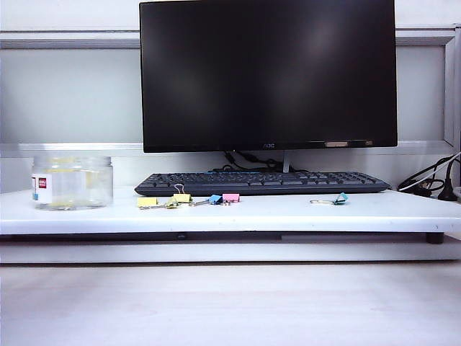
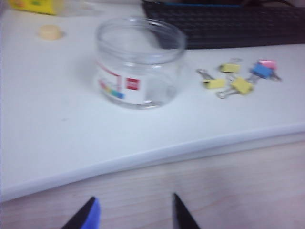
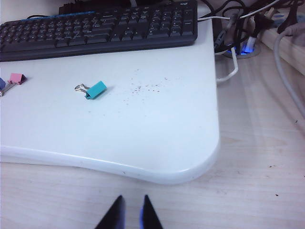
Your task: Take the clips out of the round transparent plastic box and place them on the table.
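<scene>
The round transparent plastic box [image 1: 72, 182] stands upright and lidless at the left of the white table [image 1: 288, 216]. In the left wrist view the box [image 2: 140, 64] shows no clip inside. Three pale-yellow clips [image 2: 214, 83] [image 2: 230, 67] [image 2: 242, 86] lie on the table beside it, in front of the keyboard [image 1: 263, 182]; all three show in the exterior view [image 1: 148, 202] [image 1: 181, 197]. My left gripper [image 2: 134, 200] is open and empty, over the wooden surface short of the table's front edge. My right gripper [image 3: 133, 198] is shut and empty, off the table's right front corner. Neither arm shows in the exterior view.
A blue clip [image 1: 215, 199] and a pink clip [image 1: 230, 197] lie next to the yellow ones, and a teal clip [image 3: 95, 89] lies further right. A monitor [image 1: 266, 72] stands behind the keyboard. Cables and a power strip [image 3: 286, 43] sit beyond the table's right end.
</scene>
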{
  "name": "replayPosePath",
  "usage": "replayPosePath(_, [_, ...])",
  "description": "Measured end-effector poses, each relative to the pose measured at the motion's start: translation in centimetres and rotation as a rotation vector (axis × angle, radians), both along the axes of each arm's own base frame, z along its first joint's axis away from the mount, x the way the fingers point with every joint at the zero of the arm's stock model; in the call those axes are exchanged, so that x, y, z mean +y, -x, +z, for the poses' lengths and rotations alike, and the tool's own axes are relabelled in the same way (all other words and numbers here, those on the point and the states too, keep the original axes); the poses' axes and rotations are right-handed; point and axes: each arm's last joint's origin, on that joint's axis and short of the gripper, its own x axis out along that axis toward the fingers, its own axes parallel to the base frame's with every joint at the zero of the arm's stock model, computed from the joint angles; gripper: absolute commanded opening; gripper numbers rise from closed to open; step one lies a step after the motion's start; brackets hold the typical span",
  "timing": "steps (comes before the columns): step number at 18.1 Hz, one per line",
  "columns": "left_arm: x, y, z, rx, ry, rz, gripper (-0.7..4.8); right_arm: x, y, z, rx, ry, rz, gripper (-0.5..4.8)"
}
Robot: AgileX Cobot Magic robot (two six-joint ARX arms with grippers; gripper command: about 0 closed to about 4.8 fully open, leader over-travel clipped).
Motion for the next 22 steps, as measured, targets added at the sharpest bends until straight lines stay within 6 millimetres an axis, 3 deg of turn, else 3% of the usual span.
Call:
replayPosePath(9, [-0.42,0.05,0.0,-0.033,-0.102,-0.071,2.05,0.0,0.0,0.0,0.0,0.0,0.0,0.53])
replayPosePath(22, [-0.45,-0.08,0.37,-0.075,-0.084,-0.058,2.05,0.0,0.0,0.0,0.0,0.0,0.0,0.53])
